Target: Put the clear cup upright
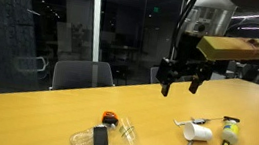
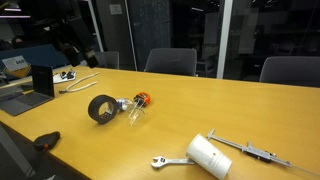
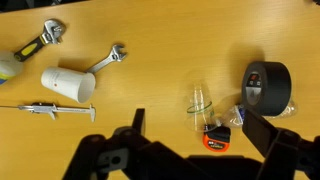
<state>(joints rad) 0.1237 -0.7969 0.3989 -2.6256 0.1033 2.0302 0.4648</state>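
The clear cup [image 3: 201,102] lies on its side on the wooden table, beside an orange tape measure [image 3: 215,138]. It shows in both exterior views [image 1: 128,133] [image 2: 136,113]. My gripper [image 3: 195,128] is open and empty. It hangs well above the table, with the cup lying between its two fingers in the wrist view. In an exterior view the gripper [image 1: 182,79] is high up, behind and to the right of the cup.
A black tape roll [image 3: 266,85] [image 1: 100,141] [image 2: 101,110] stands next to the cup, with another clear plastic item [image 3: 234,112] between them. A white cup [image 3: 68,84] [image 1: 197,134] [image 2: 210,156], wrenches [image 3: 107,58] and a caliper [image 3: 50,109] lie further off. A laptop [image 2: 20,95] sits at the table's end.
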